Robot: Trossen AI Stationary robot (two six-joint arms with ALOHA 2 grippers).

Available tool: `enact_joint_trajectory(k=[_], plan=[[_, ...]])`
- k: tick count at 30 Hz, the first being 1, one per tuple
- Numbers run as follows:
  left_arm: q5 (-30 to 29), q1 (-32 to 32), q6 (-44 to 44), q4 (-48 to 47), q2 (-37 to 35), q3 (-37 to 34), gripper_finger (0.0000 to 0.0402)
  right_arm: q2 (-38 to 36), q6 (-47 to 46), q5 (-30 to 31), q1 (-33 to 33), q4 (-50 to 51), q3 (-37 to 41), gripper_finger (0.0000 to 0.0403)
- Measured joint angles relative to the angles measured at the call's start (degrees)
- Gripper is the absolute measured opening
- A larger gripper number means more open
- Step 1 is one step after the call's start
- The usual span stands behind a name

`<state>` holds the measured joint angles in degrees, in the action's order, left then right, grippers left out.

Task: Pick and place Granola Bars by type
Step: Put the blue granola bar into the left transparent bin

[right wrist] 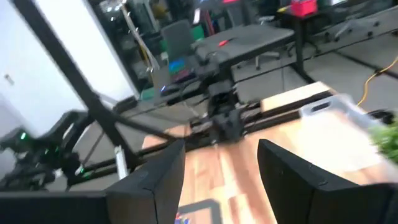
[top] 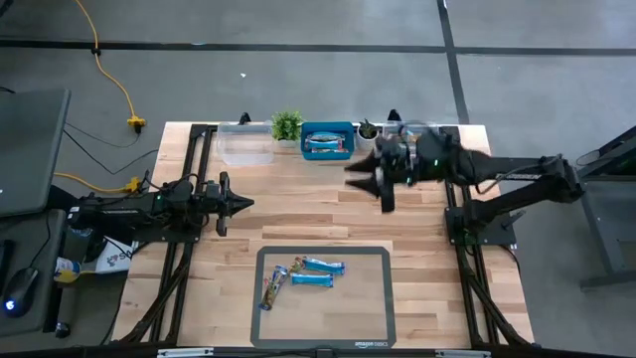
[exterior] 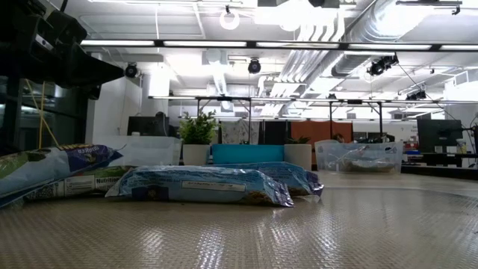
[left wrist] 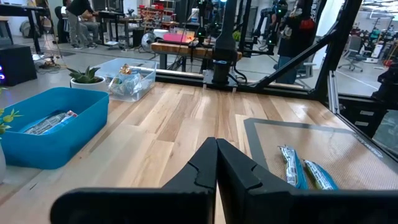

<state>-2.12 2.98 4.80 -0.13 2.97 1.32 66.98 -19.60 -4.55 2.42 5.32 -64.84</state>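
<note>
Several granola bars lie flat on the grey mat (top: 373, 298) near the table's front edge: light blue ones (top: 320, 272) and brown, multicoloured ones (top: 275, 286). The low view shows them up close (exterior: 202, 185). More light blue bars (top: 326, 144) lie in the blue bin (top: 328, 129) at the far edge. My right gripper (top: 366, 182) hovers open and empty over the table's far right part, pointing left; its wrist view (right wrist: 221, 168) shows nothing between the fingers. My left gripper (top: 238, 202) waits shut at the table's left, also seen in its wrist view (left wrist: 216, 163).
A clear bin (top: 246, 145) stands at the far left. A second clear bin (left wrist: 130, 78), holding wrapped bars, stands at the far right, partly under my right arm. Two small potted plants (top: 286, 124) (top: 368, 129) flank the blue bin. Bare wood lies between mat and bins.
</note>
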Motion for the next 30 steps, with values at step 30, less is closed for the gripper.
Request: enact_joint_trajectory(k=[30], plan=[[0.0,0.0,0.0,0.0,0.0,0.0,0.0001,37.0,-10.7,15.8,-23.5,4.7,0.1,0.0185]])
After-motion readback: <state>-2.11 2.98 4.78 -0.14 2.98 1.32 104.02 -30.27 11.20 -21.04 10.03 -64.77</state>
